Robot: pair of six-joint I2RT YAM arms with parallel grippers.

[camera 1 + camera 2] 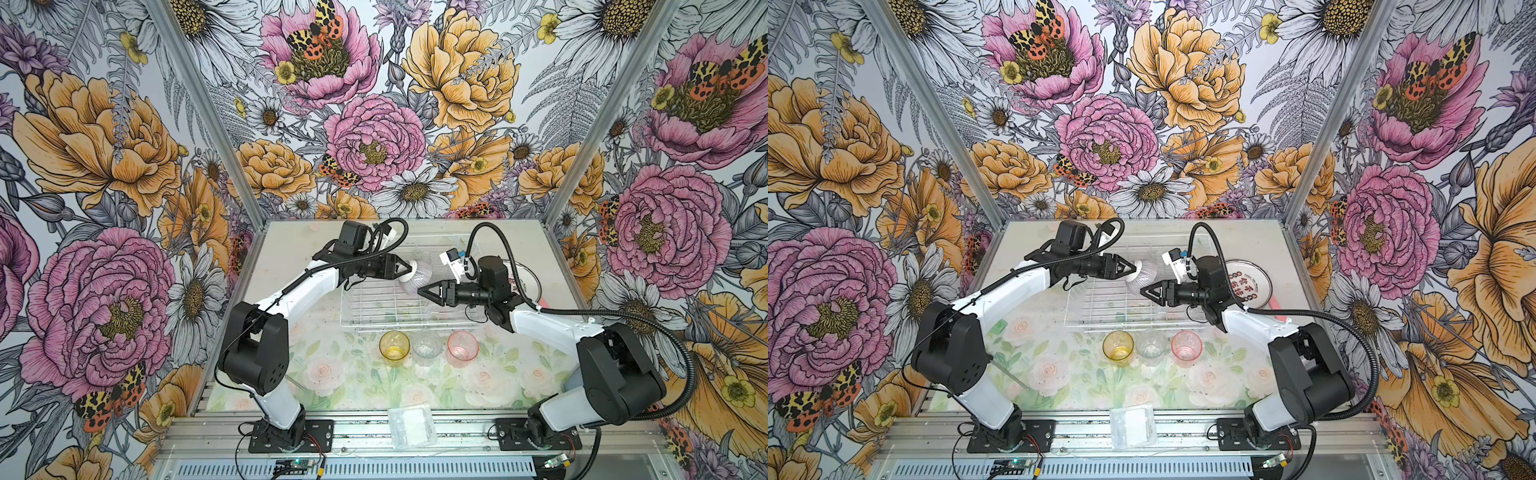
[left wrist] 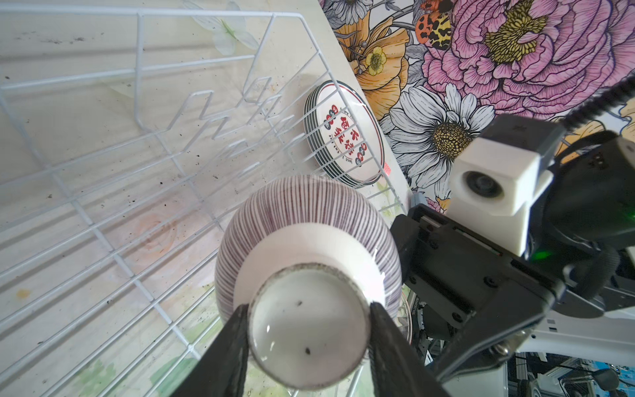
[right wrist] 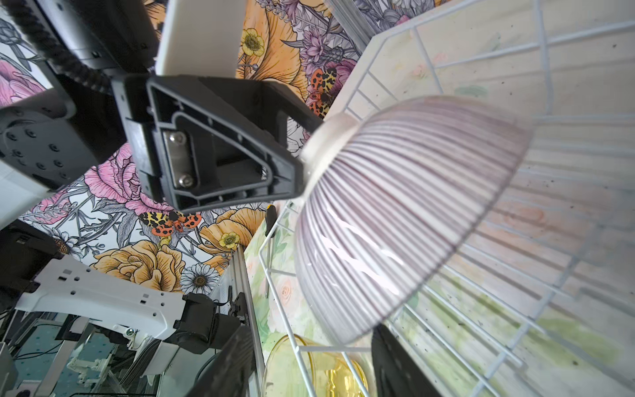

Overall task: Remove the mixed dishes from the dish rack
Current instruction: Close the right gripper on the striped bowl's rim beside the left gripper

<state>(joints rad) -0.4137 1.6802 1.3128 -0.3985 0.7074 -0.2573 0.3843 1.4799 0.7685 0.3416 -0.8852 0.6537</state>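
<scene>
as i watch, my left end effector (image 2: 307, 309) pinches the sideways bowl (image 2: 305, 206) by its foot over the dish rack (image 1: 374, 307). my right end effector (image 3: 309, 347) hangs spread beside it.

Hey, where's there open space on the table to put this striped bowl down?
The widest bare mat lies in front of the tumblers, toward the near edge. A smaller patch sits left of them, in front of the left corner of the dish rack. Crowded: the gap between rack and tumblers, and right of the rack, where the plates are stacked.
</scene>
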